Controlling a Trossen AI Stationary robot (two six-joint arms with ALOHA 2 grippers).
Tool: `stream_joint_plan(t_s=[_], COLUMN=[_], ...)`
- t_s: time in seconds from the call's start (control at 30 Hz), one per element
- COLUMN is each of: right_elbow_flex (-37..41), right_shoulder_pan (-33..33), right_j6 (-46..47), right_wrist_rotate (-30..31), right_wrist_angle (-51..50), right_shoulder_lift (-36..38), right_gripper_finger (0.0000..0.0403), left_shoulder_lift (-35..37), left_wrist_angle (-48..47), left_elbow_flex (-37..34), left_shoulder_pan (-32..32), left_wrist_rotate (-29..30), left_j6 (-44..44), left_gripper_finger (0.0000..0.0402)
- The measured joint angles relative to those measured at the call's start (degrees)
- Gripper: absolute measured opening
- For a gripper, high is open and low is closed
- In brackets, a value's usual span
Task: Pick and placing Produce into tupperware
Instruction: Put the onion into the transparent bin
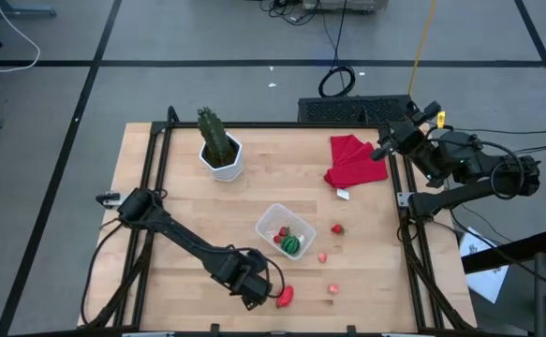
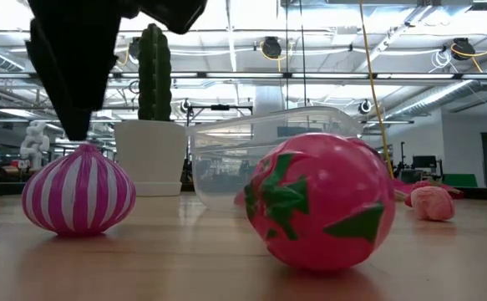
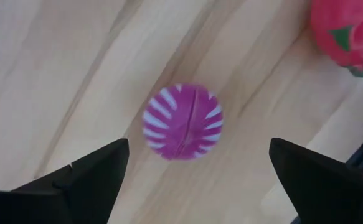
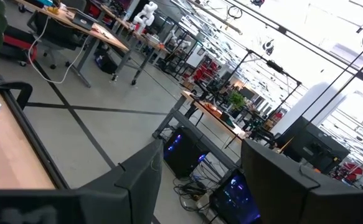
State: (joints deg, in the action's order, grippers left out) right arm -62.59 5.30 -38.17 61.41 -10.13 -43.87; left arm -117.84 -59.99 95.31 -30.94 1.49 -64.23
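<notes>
1. Counting produce: one purple-and-white striped ridged piece (image 3: 183,122) on the wood under the left gripper; one large pink strawberry (image 1: 286,297) just beside it at about 3 o'clock; three small red/pink berries loose on the table – red berry (image 1: 337,228), pink berry (image 1: 322,256), second pink berry (image 1: 332,289).
2. One tupperware (image 1: 269,220), clear, rounded corners, near table centre. Inside: one green striped melon (image 1: 293,244) plus at least one red berry; exact berry count inside, cannot tell.
3. One cactus (image 1: 215,134) in one white pot (image 1: 226,165), at roughly 10 o'clock from the tupperware. One red cloth (image 1: 354,159) at about 2 o'clock from it, near the right edge.
4. Surface: light wooden table (image 1: 179,201) with a black frame rail along the sides. Room: grey floor with dark tape lines and cables in the high view; low view shows a lab with ceiling beams, lights and desks behind.
5. Left gripper (image 3: 193,174): at the table's 6 o'clock edge, pointing straight down, fingers spread wide, released. The striped piece sits on the wood between the two fingertips in the wrist view, touching neither. Holds nothing.
6. Right gripper (image 1: 381,149): parked off the table's right edge at about 2 o'clock, by the red cloth, aimed out at the room. Jaws parted with a clear gap, nothing between them.
</notes>
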Motion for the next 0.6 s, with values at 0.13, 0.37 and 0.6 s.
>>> stream_joint_plan(t_s=[0.13, 0.37, 0.6], right_elbow_flex=[0.00, 0.01, 0.02], right_shoulder_pan=[0.00, 0.00, 0.00], right_j6=[0.00, 0.00, 0.00], right_wrist_rotate=[0.00, 0.00, 0.00], right_wrist_angle=[0.00, 0.00, 0.02], right_shoulder_lift=[-0.07, -0.17, -0.63], right_gripper_finger=[0.0209, 0.0209, 0.0209], left_shoulder_lift=[-0.01, 0.00, 0.00], left_wrist_angle=[0.44, 4.12, 7.87], left_elbow_flex=[-1.28, -5.09, -7.59], left_shoulder_pan=[0.43, 1.10, 1.73], left_wrist_rotate=[0.23, -0.08, -0.39], left_j6=[0.27, 0.77, 2.01], left_gripper_finger=[0.0395, 0.0395, 0.0395])
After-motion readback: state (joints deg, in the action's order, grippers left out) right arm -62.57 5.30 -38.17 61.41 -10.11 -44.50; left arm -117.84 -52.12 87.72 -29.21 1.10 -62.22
